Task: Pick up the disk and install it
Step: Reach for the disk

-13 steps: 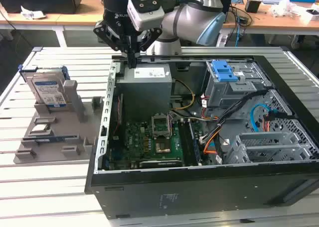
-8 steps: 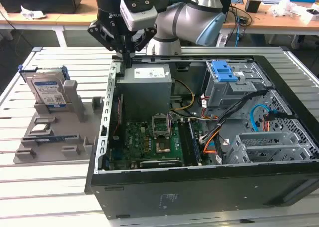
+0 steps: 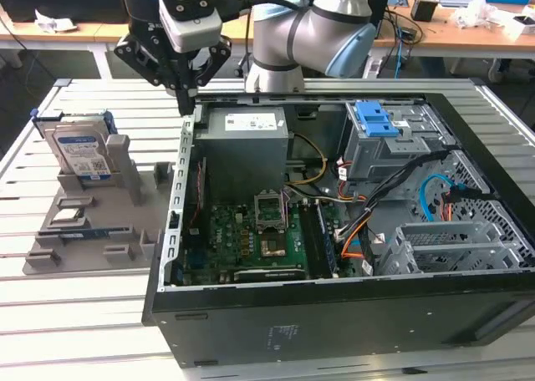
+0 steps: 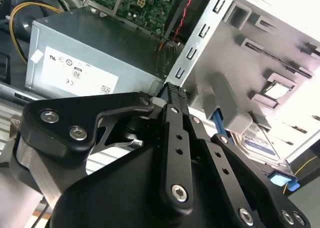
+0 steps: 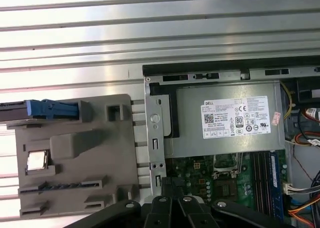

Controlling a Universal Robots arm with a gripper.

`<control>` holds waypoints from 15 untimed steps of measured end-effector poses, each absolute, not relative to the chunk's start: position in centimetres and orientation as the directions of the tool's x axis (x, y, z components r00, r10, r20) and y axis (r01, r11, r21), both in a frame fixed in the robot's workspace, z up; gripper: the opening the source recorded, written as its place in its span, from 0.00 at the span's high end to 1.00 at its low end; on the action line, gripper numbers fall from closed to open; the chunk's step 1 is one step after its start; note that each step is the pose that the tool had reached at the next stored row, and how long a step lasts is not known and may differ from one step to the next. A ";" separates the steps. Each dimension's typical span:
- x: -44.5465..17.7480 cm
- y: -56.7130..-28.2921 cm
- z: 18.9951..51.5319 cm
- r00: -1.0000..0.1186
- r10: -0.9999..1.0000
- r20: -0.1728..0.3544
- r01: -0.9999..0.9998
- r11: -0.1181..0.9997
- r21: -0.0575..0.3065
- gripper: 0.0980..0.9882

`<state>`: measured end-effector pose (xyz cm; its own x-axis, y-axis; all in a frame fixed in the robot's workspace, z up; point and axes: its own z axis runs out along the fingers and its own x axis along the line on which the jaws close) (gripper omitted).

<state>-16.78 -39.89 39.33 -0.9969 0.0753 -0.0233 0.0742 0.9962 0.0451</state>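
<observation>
Pincer (image 3: pixel 189 104) hangs closed on nothing, we see, just over the computer case's wall (image 3: pixel 177 205), with the power supply (image 3: pixel 247 147) beside it. Well apart from the pincer, the disk (image 3: pixel 79 151) stands upright in its grey holder (image 3: pixel 92 246).

Open computer case (image 3: pixel 334 314) sits on the slatted worktop (image 3: pixel 75 314). Grey power supply (image 3: pixel 247 143) is beside the green motherboard (image 3: pixel 242 239). Blue-latched cage (image 3: pixel 376 134) towards the exterior view's right. Left, a grey tray (image 3: pixel 92 231) carries a small chip (image 3: pixel 68 216).
</observation>
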 end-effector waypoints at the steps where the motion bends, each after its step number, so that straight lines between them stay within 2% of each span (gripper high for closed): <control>1: -17.1 -39.9 39.3 -0.997 0.075 -0.023 0.074 0.996 0.045 0.99; 15: -20.5 -39.9 39.3 -0.997 0.075 -0.023 0.074 0.996 0.045 0.99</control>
